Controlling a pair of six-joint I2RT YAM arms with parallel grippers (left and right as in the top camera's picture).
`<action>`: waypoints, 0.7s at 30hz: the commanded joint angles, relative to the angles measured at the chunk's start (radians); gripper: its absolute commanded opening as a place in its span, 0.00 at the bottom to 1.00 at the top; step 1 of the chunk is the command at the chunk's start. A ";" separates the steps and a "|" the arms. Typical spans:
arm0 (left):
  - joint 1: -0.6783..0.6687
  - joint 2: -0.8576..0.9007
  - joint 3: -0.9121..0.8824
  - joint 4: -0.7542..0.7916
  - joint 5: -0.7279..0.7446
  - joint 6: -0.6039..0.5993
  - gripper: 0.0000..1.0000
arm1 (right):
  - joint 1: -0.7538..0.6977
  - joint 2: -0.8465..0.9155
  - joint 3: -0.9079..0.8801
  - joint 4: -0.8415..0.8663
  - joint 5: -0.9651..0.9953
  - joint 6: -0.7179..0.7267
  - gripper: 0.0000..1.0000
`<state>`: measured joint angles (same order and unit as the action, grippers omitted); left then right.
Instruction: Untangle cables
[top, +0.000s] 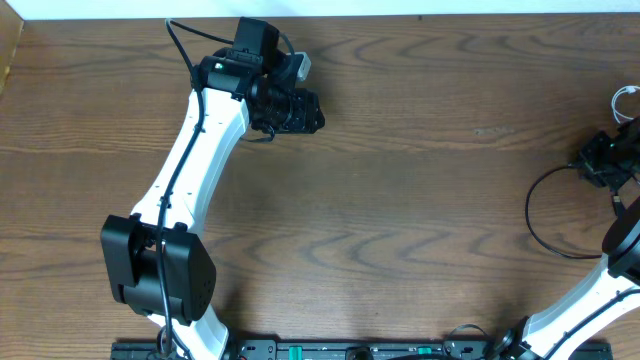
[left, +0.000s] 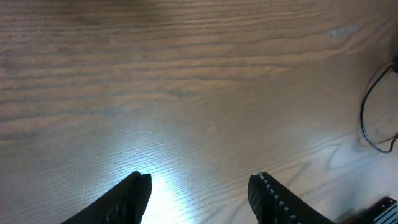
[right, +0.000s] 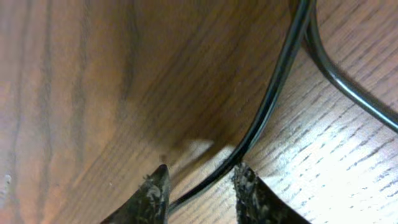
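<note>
Jaws of the right gripper sit apart either side of the black cable, not pinching it yet, lined up for a grab I'd guess; white cable lies just beyond that gripper; left gripper hangs well away from it, gaping and empty, probably waiting.

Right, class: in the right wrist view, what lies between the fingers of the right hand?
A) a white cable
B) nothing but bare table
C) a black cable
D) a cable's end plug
C: a black cable runs down across the wood and passes between the parted fingers of the right hand.
</note>
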<state>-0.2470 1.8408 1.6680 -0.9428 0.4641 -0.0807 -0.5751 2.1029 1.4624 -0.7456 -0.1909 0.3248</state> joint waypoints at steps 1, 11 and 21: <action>-0.001 -0.011 -0.002 -0.006 -0.013 0.009 0.56 | 0.007 -0.003 -0.019 0.008 0.002 0.025 0.42; -0.001 -0.011 -0.002 -0.006 -0.013 0.009 0.56 | 0.022 0.069 -0.025 0.010 0.044 0.142 0.27; -0.001 -0.011 -0.002 -0.006 -0.013 0.009 0.56 | 0.012 0.045 0.025 -0.006 0.003 0.142 0.01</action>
<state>-0.2470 1.8408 1.6680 -0.9432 0.4641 -0.0807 -0.5632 2.1136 1.4696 -0.7414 -0.1581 0.4599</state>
